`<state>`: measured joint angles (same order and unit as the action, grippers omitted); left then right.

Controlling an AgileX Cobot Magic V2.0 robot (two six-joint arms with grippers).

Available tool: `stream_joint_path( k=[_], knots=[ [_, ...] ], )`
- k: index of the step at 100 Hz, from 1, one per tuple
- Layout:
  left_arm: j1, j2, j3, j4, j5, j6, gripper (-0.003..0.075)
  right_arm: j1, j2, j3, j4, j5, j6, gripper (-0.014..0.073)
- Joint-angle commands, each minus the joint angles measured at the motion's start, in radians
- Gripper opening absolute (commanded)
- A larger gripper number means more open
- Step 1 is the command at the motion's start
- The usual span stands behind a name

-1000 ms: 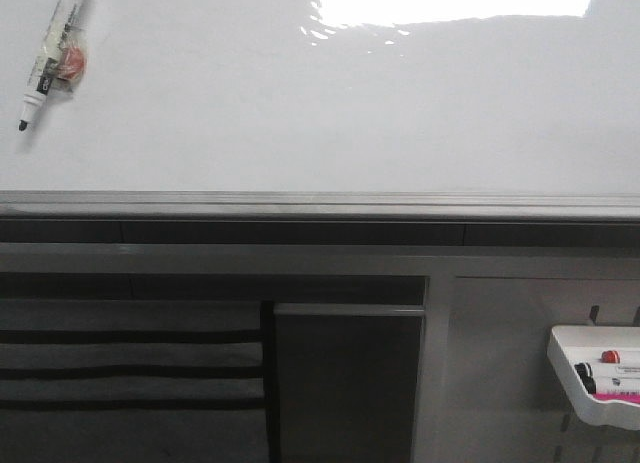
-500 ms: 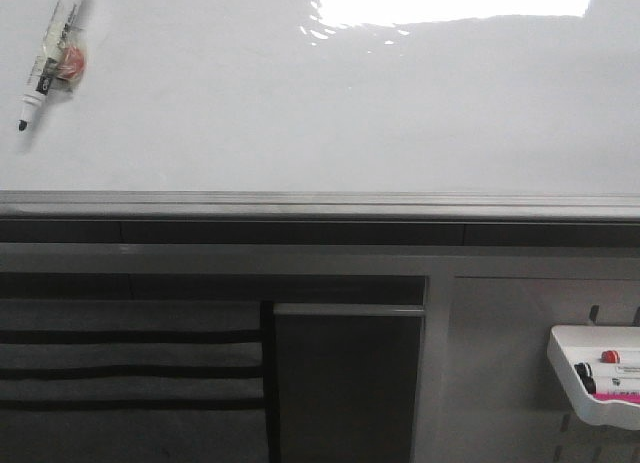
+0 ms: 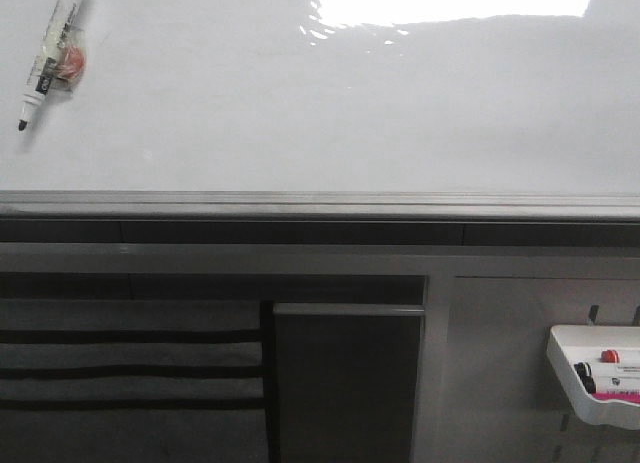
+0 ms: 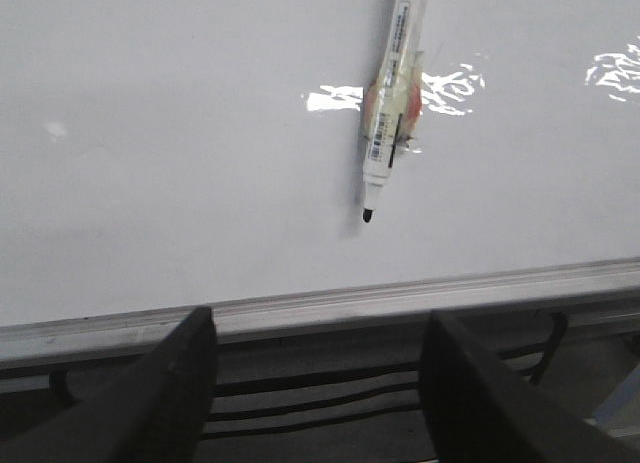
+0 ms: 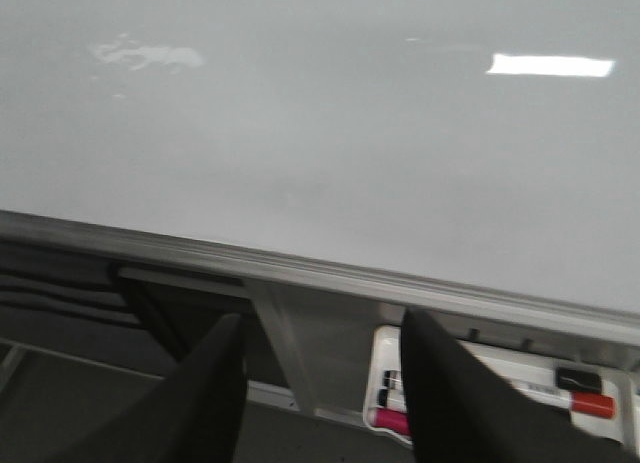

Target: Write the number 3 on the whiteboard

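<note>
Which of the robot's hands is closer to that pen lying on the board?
The left hand: the pen lies just ahead of it on the whiteboard. The right hand sees bare board and the white tray of markers below its edge.

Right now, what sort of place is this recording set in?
Probably an office or lab workstation: a big glossy whiteboard with a black-tipped marker lying on it, and a white tray of spare markers at lower right.
</note>
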<state>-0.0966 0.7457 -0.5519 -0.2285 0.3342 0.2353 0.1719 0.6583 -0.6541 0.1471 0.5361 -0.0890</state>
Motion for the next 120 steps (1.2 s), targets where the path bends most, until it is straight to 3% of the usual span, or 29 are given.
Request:
stream_joint_path(
  k=[1, 32, 80, 120],
  knots=[
    [-0.005, 0.081, -0.067, -0.019, -0.117, 0.003, 0.0424, 0.064, 0.063, -0.072, 0.027, -0.061, -0.037, 0.0326],
    [-0.092, 0.375, -0.221, -0.015, -0.158, 0.057, 0.0398, 0.248, 0.239, -0.114, 0.027, -0.16, -0.037, 0.0326],
    [-0.114, 0.645, -0.364, 0.028, -0.242, 0.057, 0.0393, 0.26, 0.274, -0.114, 0.027, -0.186, -0.037, 0.0326],
    [-0.114, 0.693, -0.375, 0.03, -0.274, 0.057, 0.019, 0.26, 0.274, -0.114, 0.025, -0.193, -0.037, 0.0326]
  ],
)
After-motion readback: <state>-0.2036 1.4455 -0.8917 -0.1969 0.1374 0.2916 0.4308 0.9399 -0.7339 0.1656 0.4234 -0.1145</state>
